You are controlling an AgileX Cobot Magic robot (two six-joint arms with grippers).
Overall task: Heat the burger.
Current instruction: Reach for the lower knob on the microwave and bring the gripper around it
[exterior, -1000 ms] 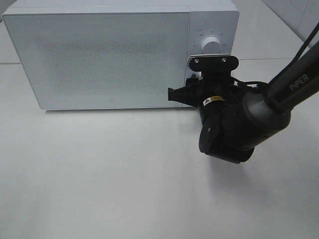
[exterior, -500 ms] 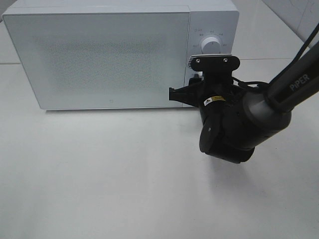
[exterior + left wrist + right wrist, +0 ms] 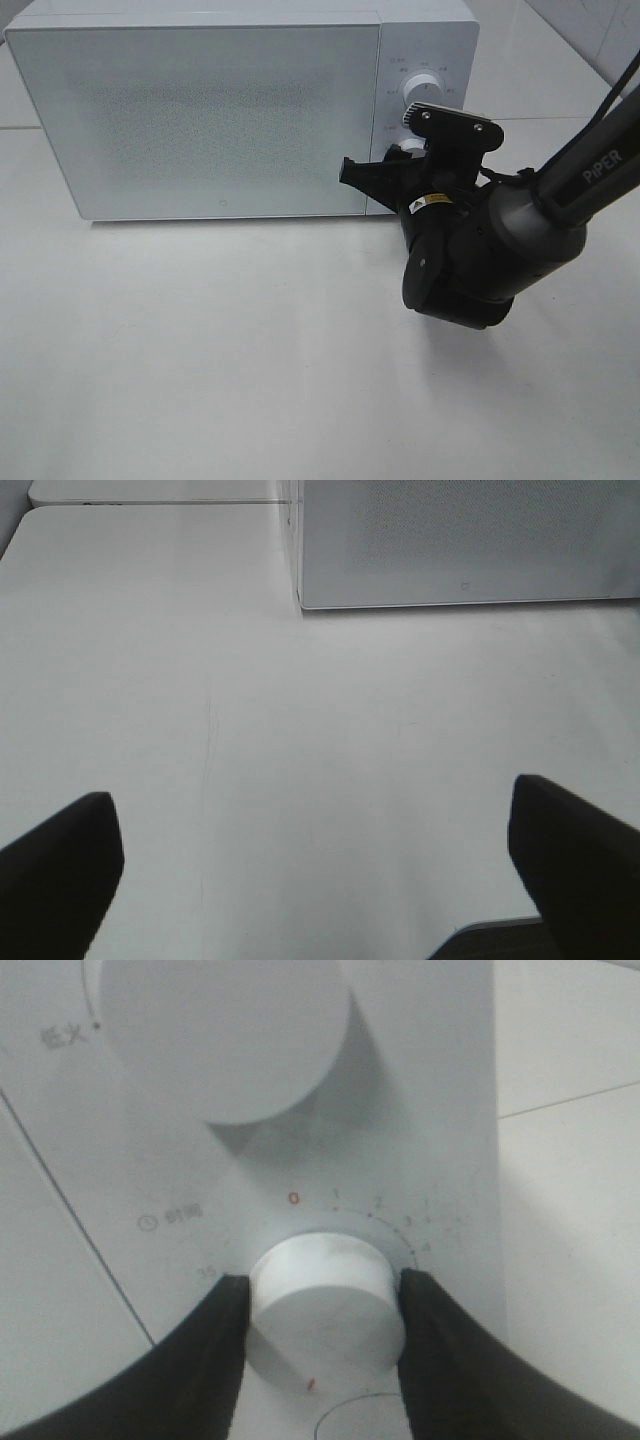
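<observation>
The burger is hidden; the white microwave (image 3: 200, 110) has its door shut. My right gripper (image 3: 323, 1305) is shut on the microwave's lower round timer knob (image 3: 325, 1280), one dark finger (image 3: 215, 1345) pressed on each side of it. The knob's dial marks run from a red 0 upward around it. In the high view this gripper (image 3: 398, 158) is at the control panel, its wrist tilted. My left gripper (image 3: 315, 815) hangs open over bare table, nothing between its fingers.
A second, larger knob (image 3: 422, 90) sits above the gripped one on the panel. The microwave's lower left corner (image 3: 300, 600) shows in the left wrist view. A white tabletop (image 3: 200, 350) spreads in front of the microwave. The right arm (image 3: 560, 200) reaches in from the right.
My right wrist has rolled while gripping the lower knob; its camera bracket now tilts and the visible finger has swung upward. The left gripper has not moved.
</observation>
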